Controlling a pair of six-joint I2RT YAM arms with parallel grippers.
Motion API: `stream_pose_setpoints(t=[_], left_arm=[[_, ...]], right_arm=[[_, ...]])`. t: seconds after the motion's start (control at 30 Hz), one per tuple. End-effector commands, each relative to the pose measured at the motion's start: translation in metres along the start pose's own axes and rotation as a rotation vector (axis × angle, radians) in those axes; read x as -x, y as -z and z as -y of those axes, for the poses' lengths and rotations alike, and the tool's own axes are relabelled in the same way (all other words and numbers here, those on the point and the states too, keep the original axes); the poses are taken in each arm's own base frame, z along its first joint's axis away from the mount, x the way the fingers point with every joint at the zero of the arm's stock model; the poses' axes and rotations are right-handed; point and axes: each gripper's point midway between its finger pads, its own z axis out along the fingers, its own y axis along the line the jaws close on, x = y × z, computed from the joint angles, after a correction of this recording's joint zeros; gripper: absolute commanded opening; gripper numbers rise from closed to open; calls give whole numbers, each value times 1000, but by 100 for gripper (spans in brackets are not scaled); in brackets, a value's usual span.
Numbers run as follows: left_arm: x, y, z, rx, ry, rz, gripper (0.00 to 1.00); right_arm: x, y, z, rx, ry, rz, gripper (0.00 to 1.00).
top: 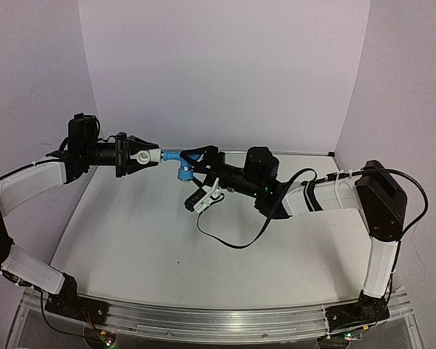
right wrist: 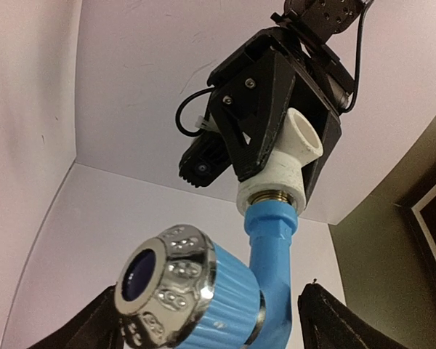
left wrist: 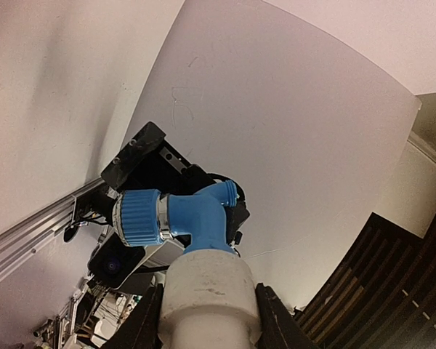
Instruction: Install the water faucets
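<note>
- The right gripper [right wrist: 218, 323]: in its wrist view its fingers [right wrist: 333, 320] stand at the two bottom corners. The jaws are wide open around the tap, not yet closed on it. The tap's knob [right wrist: 176, 287], chrome-capped, faces the camera.
- Tap position: held in the air well above the table [top: 167, 254], about mid-width and toward the back. The spout is not clear in any view.
- Tap axis: the blue stem runs straight away from the right gripper toward the other arm. In the top view that line lies roughly left to right.
- Joint: the brass thread [right wrist: 269, 198] at the stem's end sits in the mouth of the white fitting [right wrist: 285, 169], touching it. Only a narrow brass ring shows. It is probably well in, but how deep cannot be told from here.
- The left gripper [left wrist: 209, 316]: jaws drawn in on the fitting, one finger at each side. The fitting fills the bottom of its wrist view, with the tap directly beyond on the same line.
- Judgement: the next move turns on this shared axis.
  - Any further tightening must be a turn about the stem line.
  - The two grippers need to stay square to each other, since a tilt risks cross-threading.
  - Only the left arm holds its part, and the joint lies between the two arms, just beside the left fingertips.
</note>
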Motion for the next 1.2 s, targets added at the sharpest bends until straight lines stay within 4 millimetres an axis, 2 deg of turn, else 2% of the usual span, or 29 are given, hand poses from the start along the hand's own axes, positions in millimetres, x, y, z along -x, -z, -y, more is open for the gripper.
stream_pose_setpoints(t=[0.0,0.13,0.53,0.73,1.03,1.1,1.17], left_arm=[[-23,4,17,-31,-89,-48,0],[-23,4,16,-31,-94,-47,0],[-22,5,20,-39,-142,-27,0],[-23,5,30,-50,-282,-17,0],[-10,1,36,-51,-507,17,0],[-7,1,40,-53,-595,31,0],[-5,0,42,-52,-669,40,0]], right_arm=[[-4,-6,42,-141,24,1,77],[-1,-4,49,-158,-9,18,64],[21,0,60,-137,-203,81,41],[27,3,62,46,-501,134,30],[33,6,68,123,-868,162,21],[35,7,70,140,-965,171,14],[37,8,71,151,-1043,175,12]])
